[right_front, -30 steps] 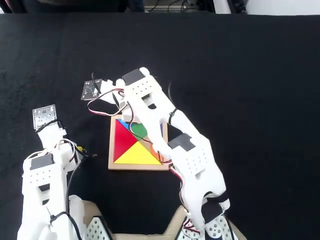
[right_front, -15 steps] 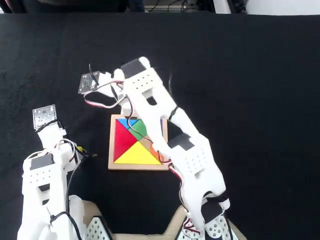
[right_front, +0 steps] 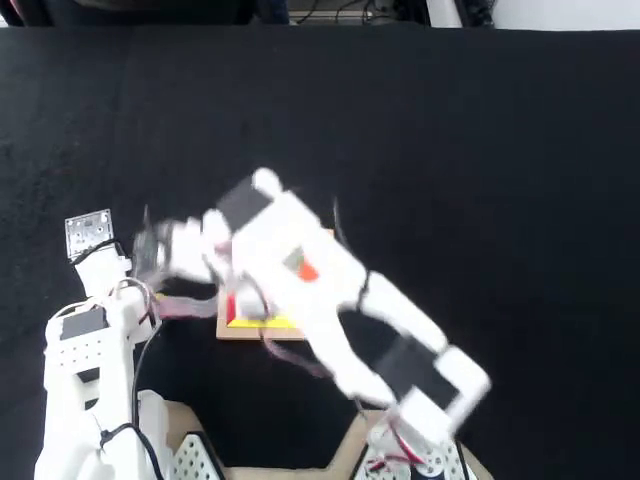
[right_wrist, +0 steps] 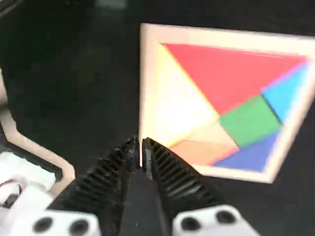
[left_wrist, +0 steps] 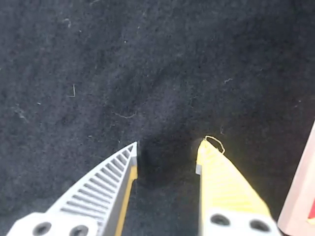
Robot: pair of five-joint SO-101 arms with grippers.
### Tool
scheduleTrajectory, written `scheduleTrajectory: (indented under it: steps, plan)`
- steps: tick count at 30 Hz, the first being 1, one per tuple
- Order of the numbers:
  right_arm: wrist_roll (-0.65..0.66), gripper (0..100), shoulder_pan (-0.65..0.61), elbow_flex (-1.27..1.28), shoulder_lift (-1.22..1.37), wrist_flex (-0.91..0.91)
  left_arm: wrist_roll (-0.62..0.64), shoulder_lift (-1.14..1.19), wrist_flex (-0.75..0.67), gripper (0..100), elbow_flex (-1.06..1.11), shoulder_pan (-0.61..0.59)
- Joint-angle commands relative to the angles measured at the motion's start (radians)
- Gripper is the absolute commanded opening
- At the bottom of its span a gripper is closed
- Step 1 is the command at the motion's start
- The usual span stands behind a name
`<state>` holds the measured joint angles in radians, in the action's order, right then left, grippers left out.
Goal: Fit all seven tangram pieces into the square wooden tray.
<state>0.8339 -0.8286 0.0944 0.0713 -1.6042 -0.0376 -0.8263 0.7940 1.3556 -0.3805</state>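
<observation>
The square wooden tray [right_wrist: 148,73] lies on fuzzy black cloth [right_front: 480,150], lower left of centre in the high view, partly under the white right arm [right_front: 300,270]. A flat red triangle [right_wrist: 231,73], pale yellow triangle [right_wrist: 177,113], green square [right_wrist: 248,120] and light blue triangle [right_wrist: 290,93] sit flush inside. The right gripper [right_wrist: 141,150] has its ridged black jaws pressed together at the tray's rim. The left gripper [left_wrist: 167,150] has its ribbed jaws apart over bare cloth.

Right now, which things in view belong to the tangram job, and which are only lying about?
Job:
- tray
- pieces, seven, all in the tray
- right gripper, fingers shut, empty, beside the tray
- left gripper, fingers open, empty, over the cloth

Lying about:
- cloth over the table
- cables at the far edge
</observation>
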Motion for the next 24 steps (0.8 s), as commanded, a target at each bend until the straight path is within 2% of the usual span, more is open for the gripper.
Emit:
scheduleTrajectory:
  steps: [1, 5, 10, 19, 24]
  plan:
    - [-0.011, 1.1, -0.061, 0.504, -0.340, 0.302, -0.009, 0.002, -0.002, 20, -0.038, 0.010]
    - [-0.014, 1.1, -0.025, 0.713, -0.518, 0.411, -0.009, 0.002, -0.002, 20, -0.036, 0.008]
    - [-0.014, 1.1, -0.015, 0.809, -0.553, 0.479, -0.008, 0.002, -0.002, 20, -0.036, 0.010]
    - [-0.014, 1.1, -0.015, 0.817, -0.377, 0.624, -0.006, 0.002, -0.002, 20, -0.036, 0.010]
    - [-0.014, 1.1, -0.015, 0.746, -0.280, 0.640, -0.006, 0.002, -0.002, 20, -0.036, 0.008]
